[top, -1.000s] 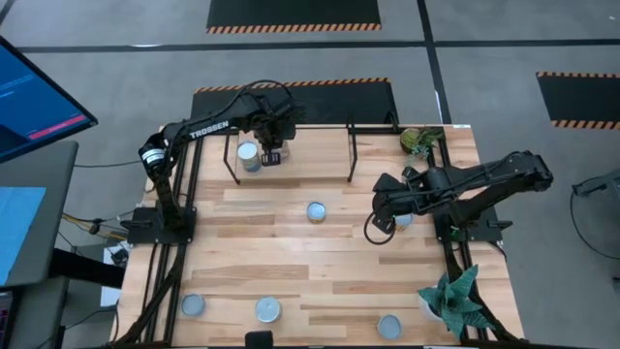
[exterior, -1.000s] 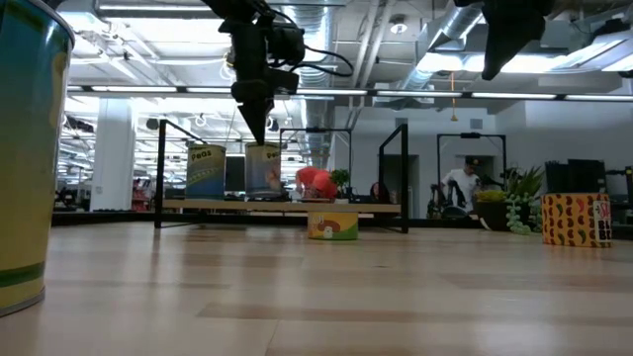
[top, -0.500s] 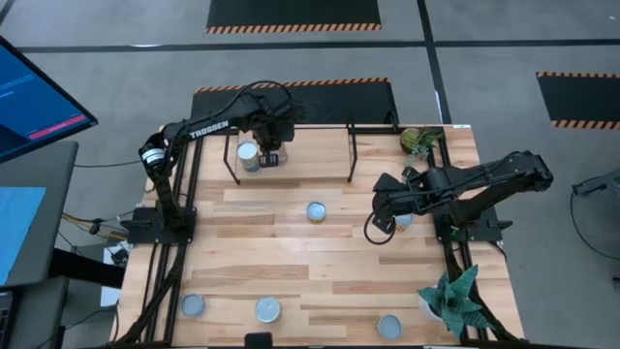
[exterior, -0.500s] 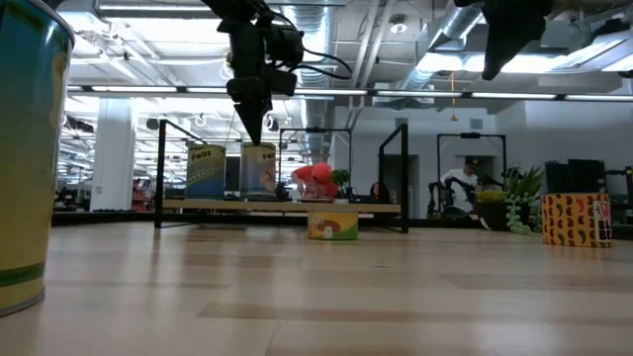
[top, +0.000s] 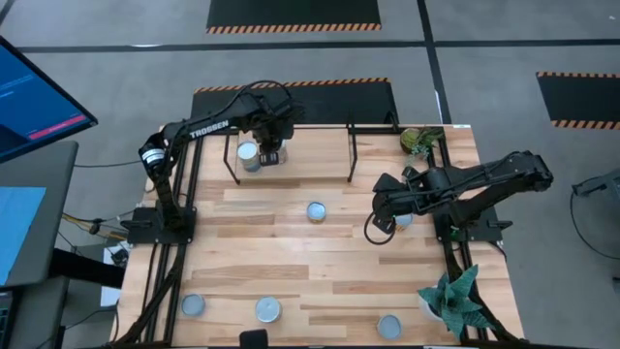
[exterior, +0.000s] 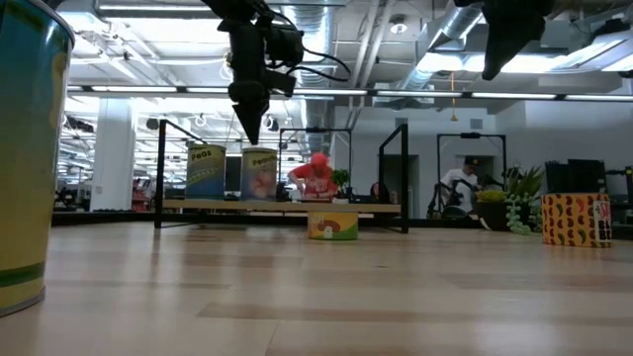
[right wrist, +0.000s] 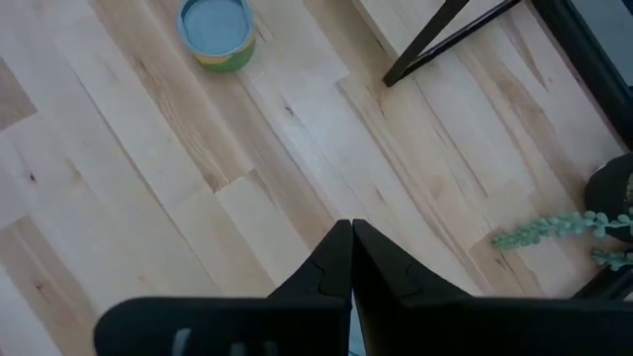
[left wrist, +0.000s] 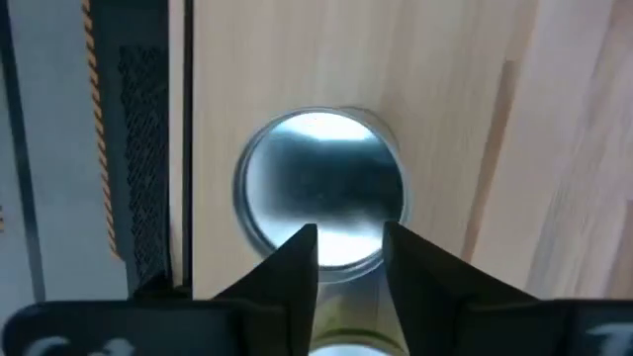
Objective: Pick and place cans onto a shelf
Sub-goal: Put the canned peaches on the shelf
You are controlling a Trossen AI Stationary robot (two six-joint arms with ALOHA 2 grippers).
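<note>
The shelf stands at the table's far edge, and two cans rest upright on its board. One can is to the left. The other can sits right under my left gripper, which points down with its fingers apart just above the silvery top. I see no touch. My right gripper hovers shut above the table's right middle, near a can on the wood and another can half hidden under the arm.
Three more cans stand along the near edge, one of them close to the low camera. Potted plants sit at the right side. Black shelf rods rise around the board. People move in the room behind.
My left gripper has barely moved above the shelf. The can beneath it still stands on the board.
</note>
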